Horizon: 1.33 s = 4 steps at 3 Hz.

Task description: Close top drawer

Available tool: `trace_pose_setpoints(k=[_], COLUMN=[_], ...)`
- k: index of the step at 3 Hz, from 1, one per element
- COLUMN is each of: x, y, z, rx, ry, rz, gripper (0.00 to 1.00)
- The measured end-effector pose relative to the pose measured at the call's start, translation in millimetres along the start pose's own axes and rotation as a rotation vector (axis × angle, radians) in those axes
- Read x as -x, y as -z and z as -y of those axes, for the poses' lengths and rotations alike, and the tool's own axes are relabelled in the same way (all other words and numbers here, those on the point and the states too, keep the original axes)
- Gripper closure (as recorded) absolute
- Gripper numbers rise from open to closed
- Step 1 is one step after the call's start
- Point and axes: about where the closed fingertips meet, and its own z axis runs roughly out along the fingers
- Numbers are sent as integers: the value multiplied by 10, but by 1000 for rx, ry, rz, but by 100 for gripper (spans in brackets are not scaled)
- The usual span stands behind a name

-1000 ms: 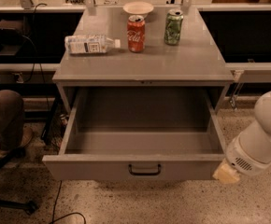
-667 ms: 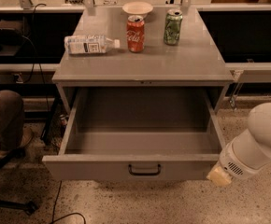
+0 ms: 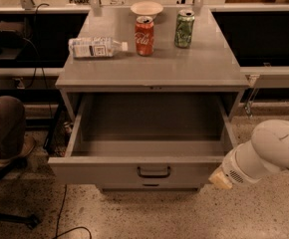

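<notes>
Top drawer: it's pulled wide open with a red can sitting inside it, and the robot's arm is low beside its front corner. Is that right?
Not quite. The camera view shows the top drawer pulled wide open but empty. The red can stands on the cabinet top instead. The gripper is indeed low beside the drawer's front corner.

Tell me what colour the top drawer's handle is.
Black handle on the grey top drawer, camera view; the gripper is beside its right front corner.
</notes>
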Motion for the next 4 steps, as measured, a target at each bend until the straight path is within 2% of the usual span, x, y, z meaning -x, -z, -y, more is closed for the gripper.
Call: trace_pose_setpoints(k=[2, 3, 4], x=[560, 858, 858], y=[-82, -160, -160], z=[240, 391, 391], rx=[-65, -80, -80], ry=[54, 84, 84], rz=[146, 220, 220], gripper=[100, 100, 100])
